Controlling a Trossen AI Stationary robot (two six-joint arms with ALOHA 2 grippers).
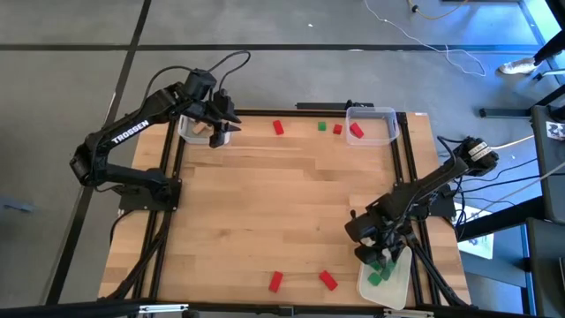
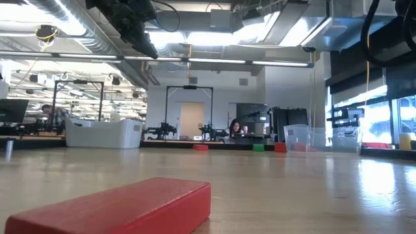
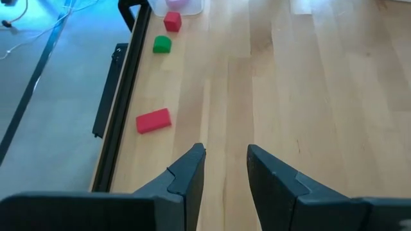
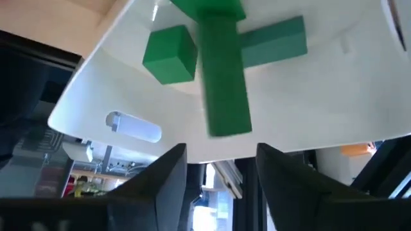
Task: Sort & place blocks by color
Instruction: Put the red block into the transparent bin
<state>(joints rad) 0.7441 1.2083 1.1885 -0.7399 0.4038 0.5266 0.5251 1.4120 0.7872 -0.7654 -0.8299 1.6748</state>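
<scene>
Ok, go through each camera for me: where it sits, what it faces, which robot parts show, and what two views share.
High: above the table, looking straight down; both arms show.
Low: at tabletop height, looking level across; a red block fills the foreground, one arm overhead.
Left wrist: on the left arm, looking past the left tool at tabletop with a few blocks.
Right wrist: on the right arm, right tool over green blocks in the white tray.
Shared: high and right wrist both show that tray.
</scene>
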